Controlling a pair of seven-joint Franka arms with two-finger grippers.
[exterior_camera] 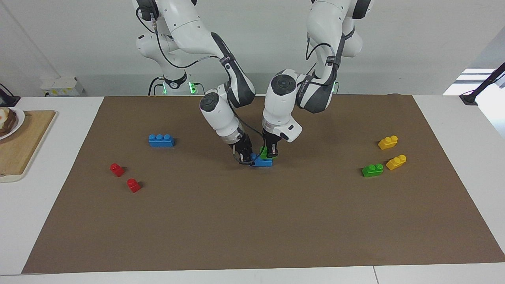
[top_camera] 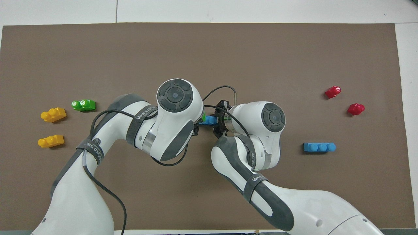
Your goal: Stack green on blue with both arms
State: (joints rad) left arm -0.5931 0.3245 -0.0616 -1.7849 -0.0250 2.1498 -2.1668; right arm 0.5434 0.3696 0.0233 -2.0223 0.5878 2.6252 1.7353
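A blue three-stud brick [exterior_camera: 263, 162] lies on the brown mat [exterior_camera: 252, 221] at mid table, with a green two-stud brick [exterior_camera: 263, 151] on its end toward the left arm. My left gripper [exterior_camera: 270, 152] comes straight down and is shut on the green brick. My right gripper [exterior_camera: 247, 156] reaches in at a slant and is shut on the blue brick's end toward the right arm. In the overhead view only a strip of this blue brick [top_camera: 207, 121] and a sliver of the green one [top_camera: 204, 116] show between the two wrists; the right gripper [top_camera: 218, 121] is at the blue brick's end.
A second blue brick [exterior_camera: 161, 140] and two red bricks [exterior_camera: 117, 169] [exterior_camera: 133, 185] lie toward the right arm's end. A second green brick [exterior_camera: 372, 170] and two yellow bricks [exterior_camera: 388, 142] [exterior_camera: 396, 162] lie toward the left arm's end. A wooden board [exterior_camera: 23, 146] sits off the mat.
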